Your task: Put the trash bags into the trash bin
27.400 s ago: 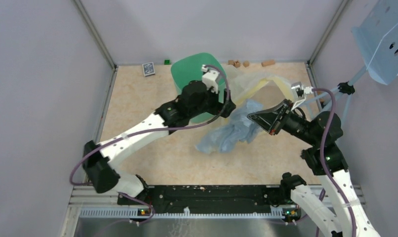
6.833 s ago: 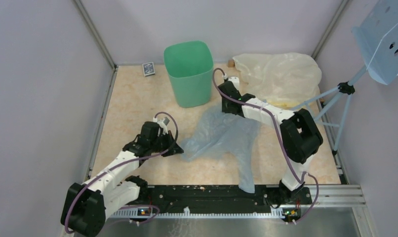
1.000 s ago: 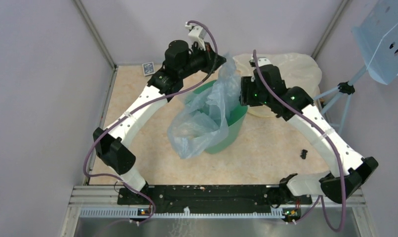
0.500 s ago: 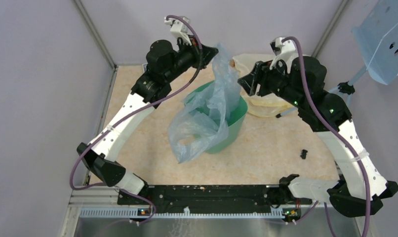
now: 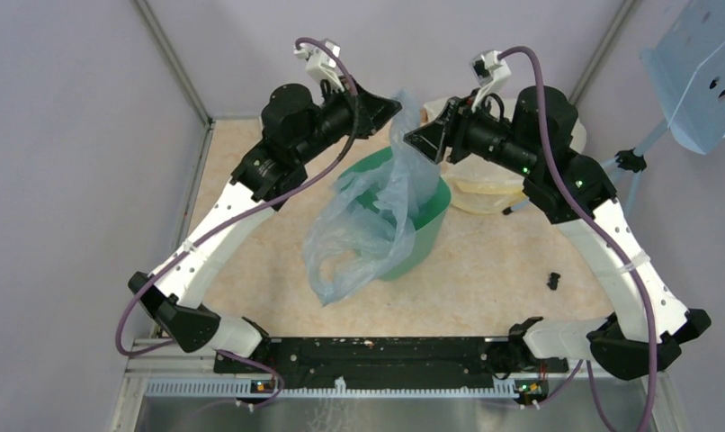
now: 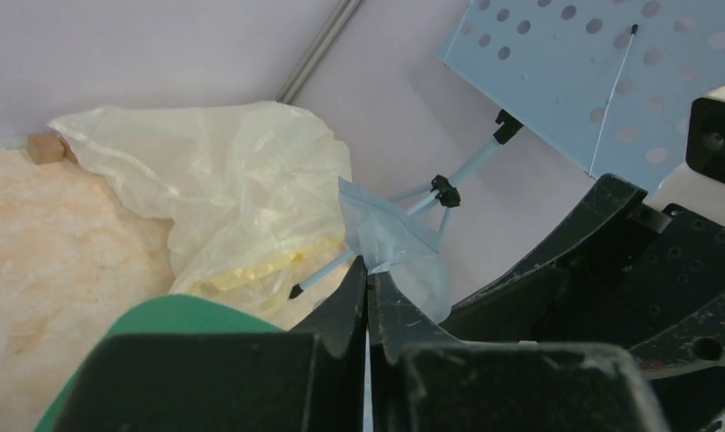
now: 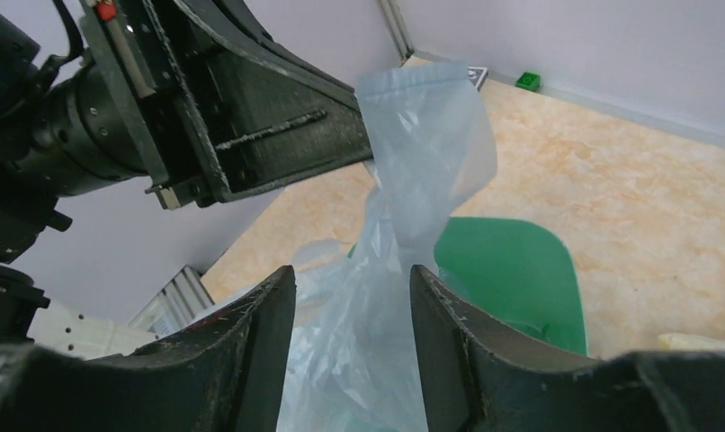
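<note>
**Trash bag, pale blue: held above the trash bin, not yet inside**

Item: one trash bag (image 5: pixel 368 216), a thin, crinkled, see-through pale blue film with wrinkles running down its length and a straight, flat-sealed top edge.

Position: the top edge is raised above the trash bin (image 5: pixel 428 236). From there the film falls across the bin's mouth and spills over the rim on the near-left side. The loose lower end bulges outside the bin, low against its near-left wall. Only a fold of it dips into the opening.

Trash bin: mint-green, with smooth tapered sides and a rounded-square rim. It stands upright on the table (image 5: pixel 251 225).

Left gripper (image 6: pixel 368 277): above the bin's far-left side, fingers clenched tight on the bag's top edge.

Right gripper (image 5: pixel 411 140): above the bin's far-right side, pointing at the bag. Its fingers (image 7: pixel 251 360) stand apart with the film hanging in the gap. Whether they touch the film cannot be told.

Also present: a cream-yellow bag (image 5: pixel 489 184) lying just right of the bin, and a small black piece (image 5: pixel 553 280) well to its near right.
</note>
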{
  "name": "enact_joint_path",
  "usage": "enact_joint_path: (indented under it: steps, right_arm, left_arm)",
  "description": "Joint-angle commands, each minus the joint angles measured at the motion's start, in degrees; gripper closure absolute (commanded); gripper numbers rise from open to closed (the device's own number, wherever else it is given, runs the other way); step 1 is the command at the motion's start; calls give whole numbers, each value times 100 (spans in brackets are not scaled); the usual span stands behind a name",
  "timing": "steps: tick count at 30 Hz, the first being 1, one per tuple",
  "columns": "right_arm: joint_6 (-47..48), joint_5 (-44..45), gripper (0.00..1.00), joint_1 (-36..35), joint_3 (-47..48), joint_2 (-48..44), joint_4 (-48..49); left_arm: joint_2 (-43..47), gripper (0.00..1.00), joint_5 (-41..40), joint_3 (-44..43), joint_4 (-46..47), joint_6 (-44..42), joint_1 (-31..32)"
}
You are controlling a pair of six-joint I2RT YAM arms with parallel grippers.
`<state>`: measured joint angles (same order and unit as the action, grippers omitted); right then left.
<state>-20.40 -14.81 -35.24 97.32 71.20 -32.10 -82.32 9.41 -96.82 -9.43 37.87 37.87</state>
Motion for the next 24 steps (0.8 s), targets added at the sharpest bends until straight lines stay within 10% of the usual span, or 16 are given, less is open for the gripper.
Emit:
enact_joint_path:
  steps: [1, 5, 13, 14, 18, 24]
  right_arm:
    - [4, -14, 47, -78, 336, 44, 293]
    - [254, 499, 51, -79, 329, 108, 135]
    - [405, 756, 100, -74, -245, -37, 585]
    - [378, 739, 100, -83, -304, -58, 649]
    - [398, 1056, 100, -79, -475, -131, 774]
    - [502, 1246, 100, -73, -641, -166, 919]
  left_arm:
    - [269, 100, 100, 137, 3, 308, 83]
    - [454, 100, 381, 318, 112, 539, 132]
    - [775, 96, 756, 465, -145, 406, 144]
    - [797, 88, 758, 452, -226, 314, 142]
    - [979, 6, 600, 247, -1044, -335, 143]
    - [1768, 1, -638, 545, -2934, -1049, 142]
